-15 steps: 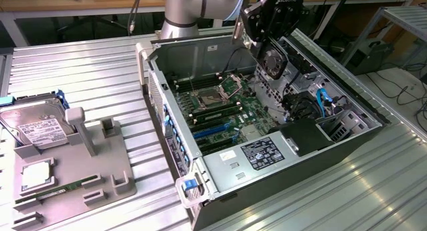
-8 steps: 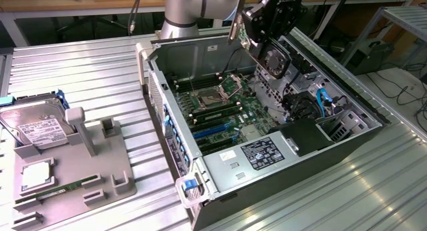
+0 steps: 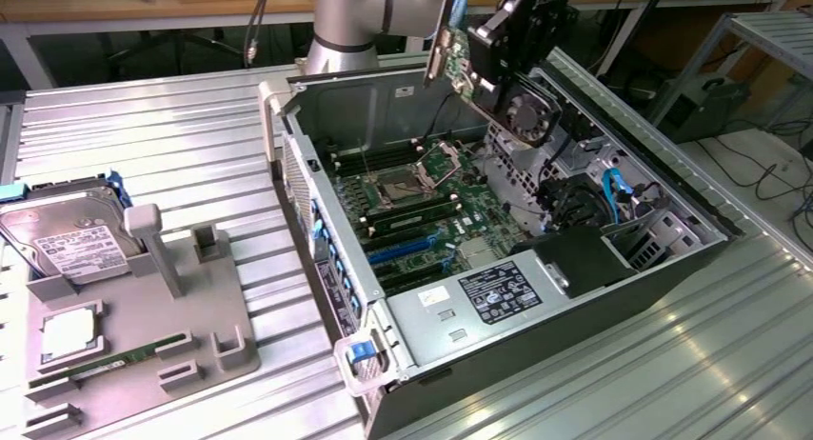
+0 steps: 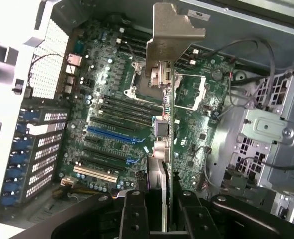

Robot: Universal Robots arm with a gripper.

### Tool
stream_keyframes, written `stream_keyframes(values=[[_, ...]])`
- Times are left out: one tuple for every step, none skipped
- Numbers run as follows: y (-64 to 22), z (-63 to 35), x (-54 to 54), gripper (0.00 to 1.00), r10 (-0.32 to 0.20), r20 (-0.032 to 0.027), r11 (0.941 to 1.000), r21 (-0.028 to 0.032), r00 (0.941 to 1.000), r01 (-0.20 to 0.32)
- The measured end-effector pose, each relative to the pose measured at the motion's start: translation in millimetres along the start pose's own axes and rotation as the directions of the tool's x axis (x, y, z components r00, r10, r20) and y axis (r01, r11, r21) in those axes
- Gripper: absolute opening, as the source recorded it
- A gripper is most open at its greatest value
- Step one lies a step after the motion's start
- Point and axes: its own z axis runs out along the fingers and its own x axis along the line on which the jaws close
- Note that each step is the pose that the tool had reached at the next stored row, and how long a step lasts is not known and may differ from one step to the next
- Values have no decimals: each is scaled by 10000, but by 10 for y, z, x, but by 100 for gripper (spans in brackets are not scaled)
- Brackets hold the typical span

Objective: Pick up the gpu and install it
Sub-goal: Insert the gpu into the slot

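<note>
Gripper (image 4: 165, 211) closed narrowly on the gpu (image 4: 173, 35), with one finger against each face of the card. In the wrist view we see the card edge-on, its pale metal bracket at the end away from the fingers. In the exterior view we note the card held in the air, tilted, over the far end of the open computer case (image 3: 597, 307) and clear of the motherboard (image 4: 112, 99). We record the blue slot (image 4: 112, 134) unoccupied. On the grey fixture (image 3: 204, 335), well apart from the case, sit the hard drive (image 3: 64, 235) and the memory stick (image 3: 121, 361).
</note>
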Motion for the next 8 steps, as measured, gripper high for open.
stream_keyframes(values=[[0,0,0,28,-171,-3,9999,-2,9999,171],[0,0,0,28,-359,-7,9994,-3,9994,359],[0,0,0,28,-535,-11,9986,-4,9986,535],[0,0,0,28,-735,-14,9973,-6,9973,735],[0,0,0,28,-1006,-19,9949,-9,9949,1006],[0,0,0,28,-1192,-23,9929,-11,9929,1192],[0,0,0,28,-1380,-26,9904,-14,9904,1380],[0,0,0,28,-1563,-30,9877,-16,9877,1563]])
